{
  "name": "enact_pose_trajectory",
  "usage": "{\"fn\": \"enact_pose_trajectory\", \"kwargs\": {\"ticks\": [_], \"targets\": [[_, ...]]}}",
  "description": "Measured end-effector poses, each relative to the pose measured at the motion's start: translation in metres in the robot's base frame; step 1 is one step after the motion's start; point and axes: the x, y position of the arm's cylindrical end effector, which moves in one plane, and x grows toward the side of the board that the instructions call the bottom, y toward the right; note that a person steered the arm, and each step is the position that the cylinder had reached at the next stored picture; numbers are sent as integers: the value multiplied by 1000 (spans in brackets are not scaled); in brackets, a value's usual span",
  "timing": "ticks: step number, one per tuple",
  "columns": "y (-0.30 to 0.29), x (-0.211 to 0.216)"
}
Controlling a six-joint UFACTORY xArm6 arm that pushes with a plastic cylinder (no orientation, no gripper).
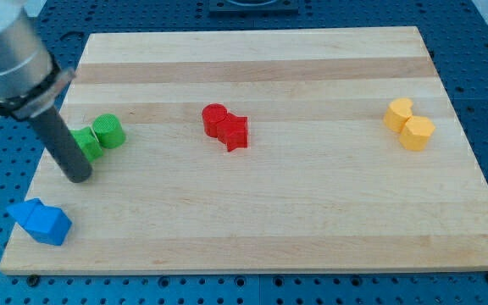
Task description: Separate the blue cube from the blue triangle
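Note:
Two blue blocks sit touching at the board's bottom left corner: the blue triangle (24, 215) on the left, overhanging the board's edge, and the blue cube (49, 225) on the right. My tip (78, 176) rests on the board above and to the right of them, a short gap away. It stands just below and left of the green blocks.
A green cylinder (108, 131) and another green block (87, 142), partly hidden by my rod, sit at the left. A red cylinder (215, 119) and red star (235, 132) touch near the centre. Two yellow blocks (409, 124) sit at the right. The wooden board (261, 229) ends near the blue blocks.

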Motion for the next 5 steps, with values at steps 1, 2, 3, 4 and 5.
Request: {"fn": "enact_pose_trajectory", "kwargs": {"ticks": [1,2,3,4,5], "targets": [[37,0],[50,19],[85,48],[77,82],[18,102]]}}
